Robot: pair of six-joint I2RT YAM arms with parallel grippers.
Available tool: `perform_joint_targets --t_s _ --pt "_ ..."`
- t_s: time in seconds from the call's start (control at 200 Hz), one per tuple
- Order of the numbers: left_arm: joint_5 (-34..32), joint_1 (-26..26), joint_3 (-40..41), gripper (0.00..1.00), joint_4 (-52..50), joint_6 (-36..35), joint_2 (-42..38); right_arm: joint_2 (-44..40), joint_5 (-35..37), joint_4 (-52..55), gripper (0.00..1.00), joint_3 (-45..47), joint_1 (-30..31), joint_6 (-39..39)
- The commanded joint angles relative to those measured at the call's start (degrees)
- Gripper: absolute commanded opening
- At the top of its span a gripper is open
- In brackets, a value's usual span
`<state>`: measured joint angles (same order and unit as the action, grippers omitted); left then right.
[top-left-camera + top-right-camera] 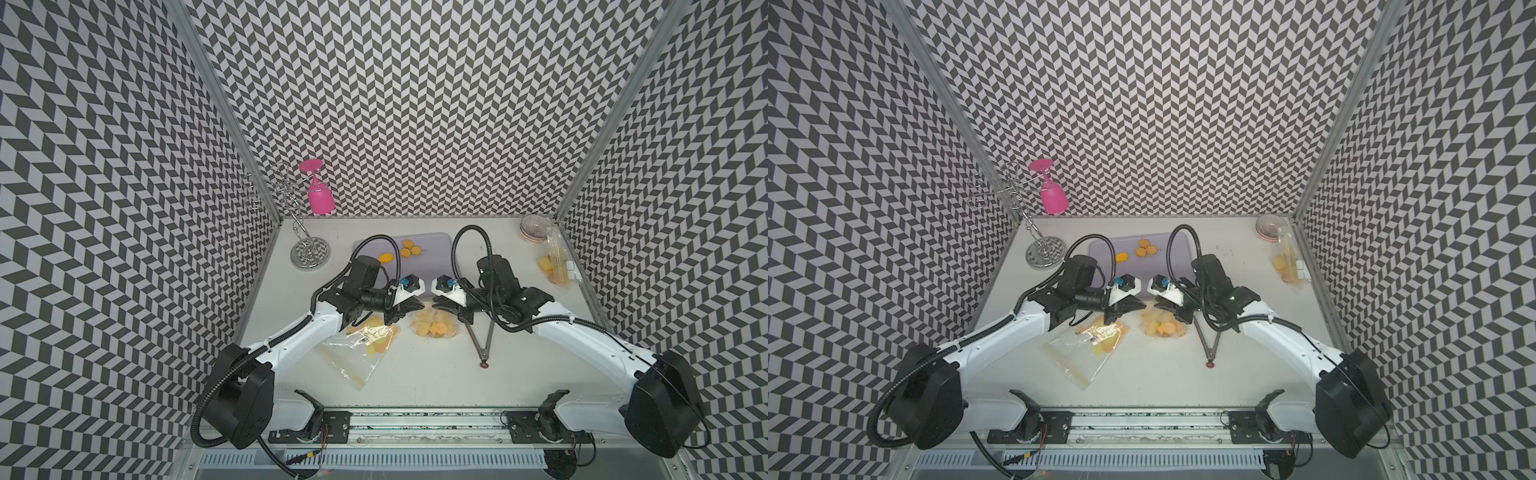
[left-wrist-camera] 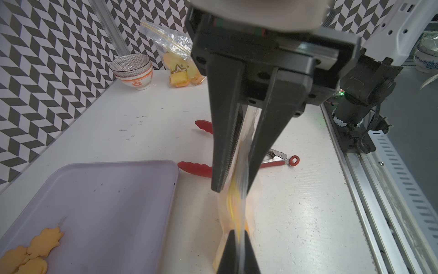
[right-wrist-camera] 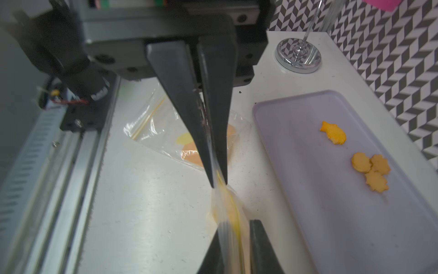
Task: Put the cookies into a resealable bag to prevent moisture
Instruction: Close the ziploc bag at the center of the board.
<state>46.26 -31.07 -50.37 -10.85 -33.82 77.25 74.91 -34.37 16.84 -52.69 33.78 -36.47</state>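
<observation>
Patterned walls point(image 1: 124, 208) close my white table point(image 1: 436, 374) on three sides, a rail point(image 1: 415, 419) along the near edge; open room lies between my arms toward that rail. The lavender tray point(image 1: 432, 245) sits just behind my claws, a glass rack point(image 1: 309, 251) in the far left corner, a flat bag point(image 1: 357, 353) beside my left forearm, tongs point(image 2: 194, 169) by my right wrist, a filled bag point(image 1: 555, 266) and bowls point(image 1: 534, 227) at the right wall. My left claw point(image 2: 233, 189) pinches tight on the top edge of the resealable bag point(image 1: 1163, 326), my right claw slightly open around it; most cookies point(image 1: 436, 329) sit inside it, four on the tray.
</observation>
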Motion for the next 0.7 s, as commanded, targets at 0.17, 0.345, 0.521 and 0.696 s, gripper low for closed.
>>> perform_joint_targets --t_s 0.17,0.345,0.521,0.696 --pt "2.17 -0.39 0.36 0.0 0.21 -1.21 -1.32 1.35 -2.31 -5.46 0.0 -0.66 1.1 1.27" --pt "2.52 -0.4 0.36 0.0 0.22 -1.17 -1.36 2.12 -2.84 -7.28 0.06 -0.52 1.62 2.56" --pt "2.52 -0.38 0.31 0.0 0.38 -0.99 -1.45 2.72 -3.56 -8.69 0.32 -0.34 2.01 3.49" --pt "2.31 -0.38 0.38 0.0 0.56 -0.89 -1.42 2.65 -3.98 -9.14 0.16 -0.11 2.1 3.87"
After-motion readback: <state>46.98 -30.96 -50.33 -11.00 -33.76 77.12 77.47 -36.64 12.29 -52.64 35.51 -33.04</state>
